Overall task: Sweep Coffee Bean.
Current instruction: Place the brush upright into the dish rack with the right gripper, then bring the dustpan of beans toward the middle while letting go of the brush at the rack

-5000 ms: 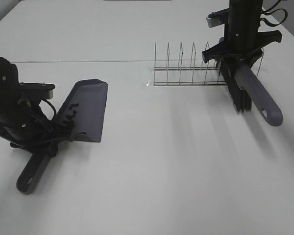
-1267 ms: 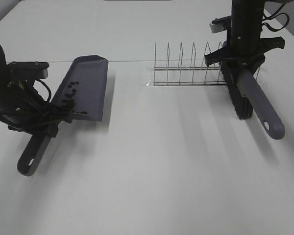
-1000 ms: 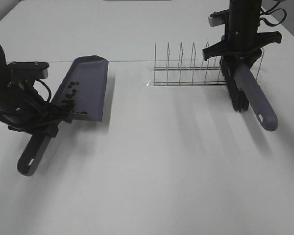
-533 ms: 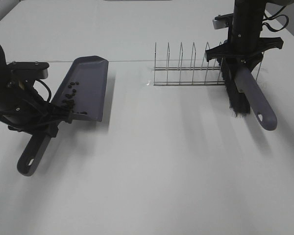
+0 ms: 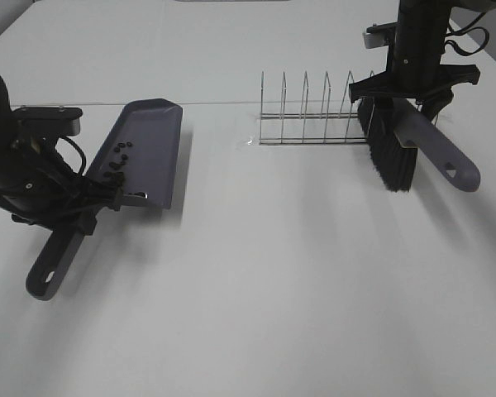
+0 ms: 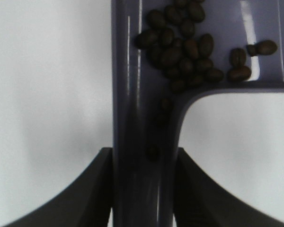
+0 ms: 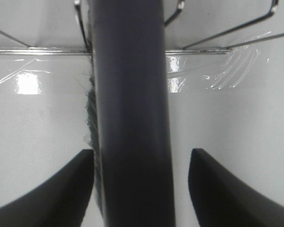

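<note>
A grey dustpan (image 5: 147, 149) hangs tilted at the left, lifted off the table. My left gripper (image 5: 74, 207) is shut on its handle (image 6: 142, 184). Several coffee beans (image 5: 118, 157) lie in the pan, bunched near the handle end (image 6: 189, 52). At the right, a grey brush (image 5: 434, 149) with black bristles (image 5: 393, 157) leans at the end of the wire rack (image 5: 314, 124), its handle pointing out to the right. My right gripper (image 5: 413, 87) is above it. In the right wrist view the jaws are open around the brush handle (image 7: 132, 118), with a gap on one side.
The wire rack's base bar (image 7: 38, 51) and prongs sit close behind the brush. Clear tape (image 7: 232, 71) holds the rack down on the white table (image 5: 273, 273).
The right gripper's jaws have opened off the brush handle. The brush has tipped, its handle swinging up and right and its bristles shifting left. The left arm and dustpan stayed still over the last second.
</note>
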Tool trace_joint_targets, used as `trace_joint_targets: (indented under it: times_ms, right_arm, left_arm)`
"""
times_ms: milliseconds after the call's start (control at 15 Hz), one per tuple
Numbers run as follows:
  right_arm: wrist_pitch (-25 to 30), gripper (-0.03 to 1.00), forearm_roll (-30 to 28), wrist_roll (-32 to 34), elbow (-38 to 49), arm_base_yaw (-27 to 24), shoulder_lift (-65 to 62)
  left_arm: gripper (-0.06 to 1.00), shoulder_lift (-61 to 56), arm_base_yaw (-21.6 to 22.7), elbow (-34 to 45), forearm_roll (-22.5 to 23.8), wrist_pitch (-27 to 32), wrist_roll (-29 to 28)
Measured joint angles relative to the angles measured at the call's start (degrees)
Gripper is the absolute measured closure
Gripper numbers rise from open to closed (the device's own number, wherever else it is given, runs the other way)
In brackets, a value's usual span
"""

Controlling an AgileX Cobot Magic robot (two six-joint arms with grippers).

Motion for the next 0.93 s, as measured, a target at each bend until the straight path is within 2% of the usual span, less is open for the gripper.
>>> trace_joint_targets:
  times_ms: [267, 600, 933]
  right_arm:
    - [-1.15, 0.35, 0.0, 0.06, -0.29, -0.06, -2.01]
    - [1.03, 0.35, 1.2, -0.11, -4.41, -0.06, -6.82]
    - [1.49, 0.35, 5.21, -1.15, -4.35, -0.06, -10.26]
  left_arm:
    - [0.59, 0.0, 0.0, 0.0, 0.0, 0.0, 0.0]
    - [0.59, -1.49, -0.52, 0.0, -0.06, 0.06, -0.06]
    - [0.59, -1.66, -7.05, 0.0, -1.2, 0.8, -2.58]
